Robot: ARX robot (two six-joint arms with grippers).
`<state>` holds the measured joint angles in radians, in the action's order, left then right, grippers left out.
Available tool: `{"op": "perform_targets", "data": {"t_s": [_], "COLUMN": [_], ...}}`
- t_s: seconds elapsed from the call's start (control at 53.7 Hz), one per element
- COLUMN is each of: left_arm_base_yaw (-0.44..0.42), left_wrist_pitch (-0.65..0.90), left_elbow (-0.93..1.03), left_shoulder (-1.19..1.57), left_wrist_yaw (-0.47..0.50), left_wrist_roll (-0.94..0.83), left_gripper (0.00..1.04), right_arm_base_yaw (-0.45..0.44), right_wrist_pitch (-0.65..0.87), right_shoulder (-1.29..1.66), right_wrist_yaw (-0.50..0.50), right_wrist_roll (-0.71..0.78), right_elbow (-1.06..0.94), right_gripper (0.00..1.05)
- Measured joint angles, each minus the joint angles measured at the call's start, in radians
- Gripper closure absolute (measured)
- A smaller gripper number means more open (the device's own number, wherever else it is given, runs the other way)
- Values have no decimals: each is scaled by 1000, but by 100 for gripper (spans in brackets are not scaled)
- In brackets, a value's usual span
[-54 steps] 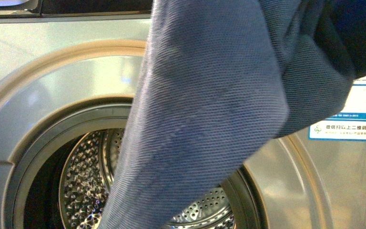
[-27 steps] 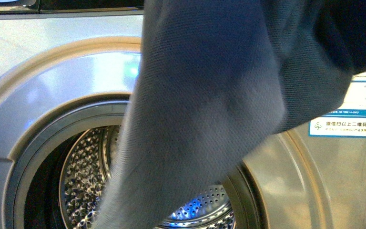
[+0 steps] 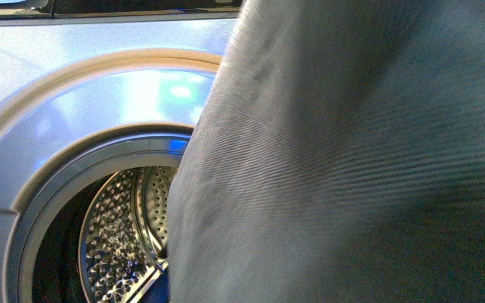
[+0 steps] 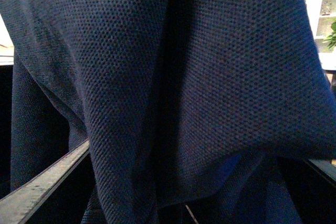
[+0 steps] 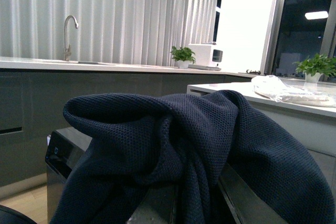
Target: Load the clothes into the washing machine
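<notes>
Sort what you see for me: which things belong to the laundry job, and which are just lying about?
Part of the job:
clothes
washing machine
perforated drum

Just lying about (right wrist view):
faucet
potted plant
white appliance
plastic bag

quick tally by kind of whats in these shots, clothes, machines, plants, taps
clothes: 1
washing machine: 1
potted plants: 2
tap: 1
total: 5
</notes>
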<state>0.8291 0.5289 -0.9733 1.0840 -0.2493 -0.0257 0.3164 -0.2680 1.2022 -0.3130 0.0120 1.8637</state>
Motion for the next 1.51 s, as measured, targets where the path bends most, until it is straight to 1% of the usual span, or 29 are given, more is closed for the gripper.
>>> {"op": "perform_targets", "data": {"t_s": [0.168,0.354,0.428,0.521,0.558,0.651,0.726,0.987,1.08,1.191,1.284,1.508], "left_arm_base_yaw": [61,169,208,231,235,241,241,237,224,207,196,187], "left_wrist_pitch": [-1,4,0,-11,-14,-38,-66,-71,-92,-121,-143,-133], "left_elbow": [-34,-101,-139,-192,-206,-260,-316,-399,-428,-457,-491,-576], "left_shoulder": [23,80,115,165,179,226,272,335,353,375,404,483], "left_wrist_yaw": [31,59,100,163,180,262,362,542,639,731,770,822], "left_wrist_roll": [2,-2,-19,-28,-30,-37,-40,-33,-50,-54,-54,-87], "left_gripper": [7,7,7,7,7,7,7,7,7,7,7,7], "right_arm_base_yaw": [0,0,0,0,0,0,0,0,0,0,0,0], "right_wrist_pitch": [0,0,0,0,0,0,0,0,0,0,0,0], "right_shoulder": [0,0,0,0,0,0,0,0,0,0,0,0], "right_wrist_yaw": [0,0,0,0,0,1,2,5,5,5,5,8], "right_wrist_roll": [0,0,0,0,0,0,0,1,1,1,1,3], "right_elbow": [0,0,0,0,0,0,0,0,0,0,0,0], "right_gripper": [95,95,95,95,95,95,95,95,95,95,95,95]}}
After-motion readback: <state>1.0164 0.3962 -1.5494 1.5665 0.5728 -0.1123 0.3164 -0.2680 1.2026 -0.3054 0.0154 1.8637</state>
